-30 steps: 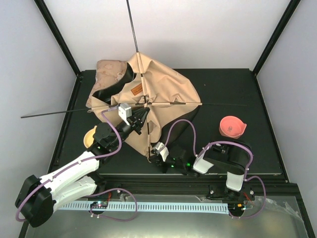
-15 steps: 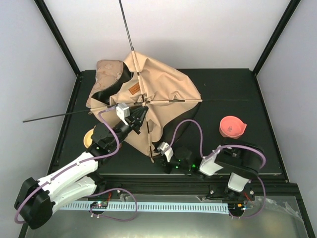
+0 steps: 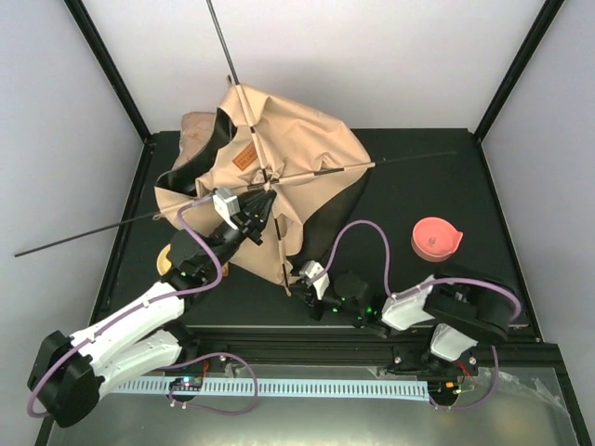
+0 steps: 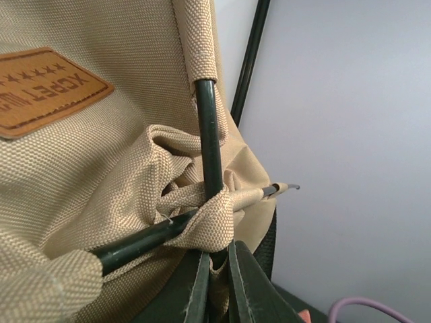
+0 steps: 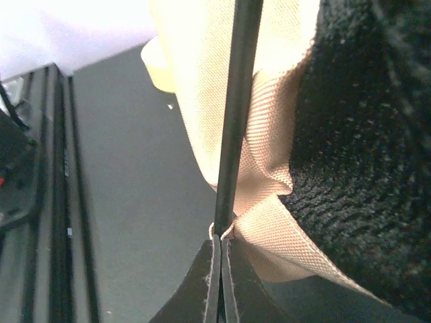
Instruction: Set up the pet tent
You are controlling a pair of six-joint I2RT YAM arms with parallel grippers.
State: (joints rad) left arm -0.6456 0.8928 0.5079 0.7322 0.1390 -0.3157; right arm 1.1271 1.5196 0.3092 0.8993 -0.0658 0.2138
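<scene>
**Grippers**
- Left gripper [image 4: 215, 269]: the jaws are drawn almost together and clamped on a black pole [image 4: 209, 141]. The grip is just below the tan fabric loop where the two poles cross. In the top view this grip lies left of centre.
- Right gripper [image 5: 221, 259]: the jaws are fully together. They pinch the lower tip of a pole along with the tan hem beside it. In the top view this grip is at lower centre, at the near edge of the fabric.

**Task item**
- Pet tent [image 3: 297, 149]: it fills the upper left and centre of the top view and rests on the black table [image 3: 437, 177]. It is partly raised, tan canvas outward, with black lining showing at its left and right edges.

**Containers**
- Pink bowl [image 3: 435, 238]: right of centre, well apart from the tent. A small pink bump shows in its middle; the contents cannot be told.
- Cream dish [image 3: 165, 258]: at left, mostly hidden by the left arm. Its contents are not visible.

**Counts**
- Poles: two, crossing once.
- Brown label [image 3: 244, 155]: one.
- Patterned cushion [image 3: 193, 123]: one, with only a corner showing behind the tent at upper left.
- Bowls: one. Dishes: one.
</scene>
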